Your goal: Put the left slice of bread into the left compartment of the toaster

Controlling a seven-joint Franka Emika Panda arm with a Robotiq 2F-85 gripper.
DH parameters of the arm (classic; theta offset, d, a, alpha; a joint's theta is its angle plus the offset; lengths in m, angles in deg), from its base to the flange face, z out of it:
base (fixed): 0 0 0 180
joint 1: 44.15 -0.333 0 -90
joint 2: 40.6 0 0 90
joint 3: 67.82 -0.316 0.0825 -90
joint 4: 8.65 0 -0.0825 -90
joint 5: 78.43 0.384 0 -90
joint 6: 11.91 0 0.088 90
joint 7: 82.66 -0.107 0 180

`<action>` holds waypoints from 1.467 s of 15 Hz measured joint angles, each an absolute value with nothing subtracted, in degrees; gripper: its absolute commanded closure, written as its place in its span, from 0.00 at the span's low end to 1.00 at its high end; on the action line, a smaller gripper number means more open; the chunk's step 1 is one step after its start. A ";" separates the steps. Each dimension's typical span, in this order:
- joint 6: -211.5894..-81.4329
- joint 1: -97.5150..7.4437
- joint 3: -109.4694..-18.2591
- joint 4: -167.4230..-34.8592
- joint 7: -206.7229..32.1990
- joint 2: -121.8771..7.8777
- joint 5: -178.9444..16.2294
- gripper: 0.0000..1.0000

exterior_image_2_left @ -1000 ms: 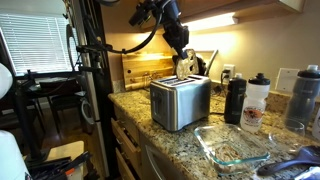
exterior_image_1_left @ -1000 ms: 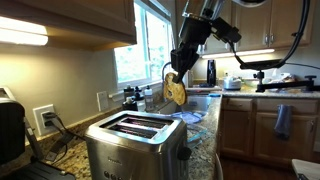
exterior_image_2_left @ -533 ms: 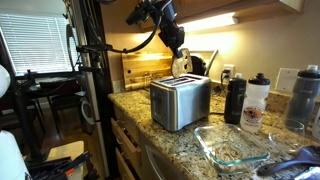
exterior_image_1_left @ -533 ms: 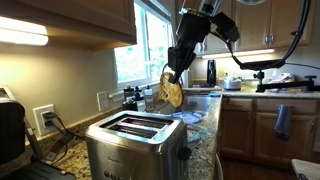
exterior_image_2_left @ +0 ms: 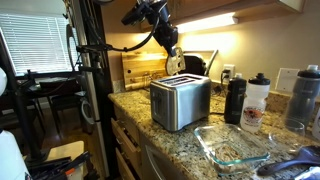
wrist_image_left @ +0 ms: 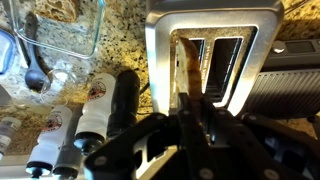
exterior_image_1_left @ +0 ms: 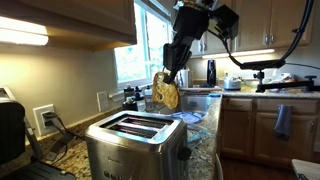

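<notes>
Kitchen counter (exterior_image_1_left: 203,136), gripper (exterior_image_1_left: 168,80) tight on bread (exterior_image_1_left: 166,96)

Daylight blows out the window (exterior_image_1_left: 150,45) in an exterior view, and the under-cabinet strip (exterior_image_2_left: 205,20) glows warm. In my wrist view the toaster (wrist_image_left: 160,60) rim glares white, while my gripper (wrist_image_left: 192,102) looks dark and blurred.

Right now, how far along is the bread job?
Done: the bread slice is lifted, clamped in the gripper. In hand: it hangs upright above the toaster, not yet in a slot. Left: lower it into the left slot and release.
</notes>
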State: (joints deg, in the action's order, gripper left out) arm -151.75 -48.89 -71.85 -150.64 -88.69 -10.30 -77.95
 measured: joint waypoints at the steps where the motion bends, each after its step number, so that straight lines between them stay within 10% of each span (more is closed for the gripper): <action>1: -151.69 -49.23 -71.94 -150.50 -88.29 -10.36 -77.72 0.92; 22: -148.77 -53.69 -81.53 -147.68 -91.71 -16.52 -77.71 0.92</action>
State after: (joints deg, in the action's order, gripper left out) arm -148.77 -53.69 -81.53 -147.68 -91.71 -16.52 -77.71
